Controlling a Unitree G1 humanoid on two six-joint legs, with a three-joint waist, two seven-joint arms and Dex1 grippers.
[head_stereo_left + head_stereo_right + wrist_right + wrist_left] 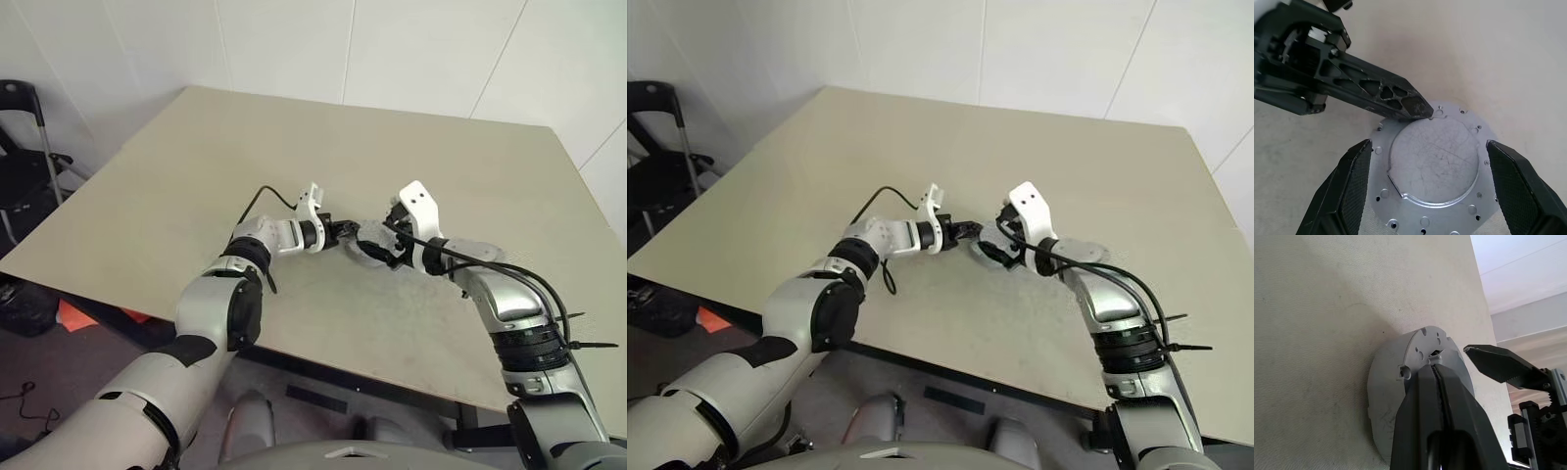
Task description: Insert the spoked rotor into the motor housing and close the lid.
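The motor housing (1435, 156) is a short round silvery-grey metal body lying on the table, also seen as motor housing (1393, 367) and motor housing (372, 245). A flat grey plate with small holes faces up; I cannot tell whether that plate is the lid. My left gripper (1434, 363) is shut, its tips resting on the housing's top rim by a small notch. The right gripper (1429, 144) hovers open just above the housing, one finger (1352, 186) on each side, touching nothing. The spoked rotor is hidden or out of view.
The beige table (196, 196) stretches wide around the housing, with its near edge (323, 362) close below the arms. A black chair (24, 147) stands off the table's left side. White walls rise behind the far edge.
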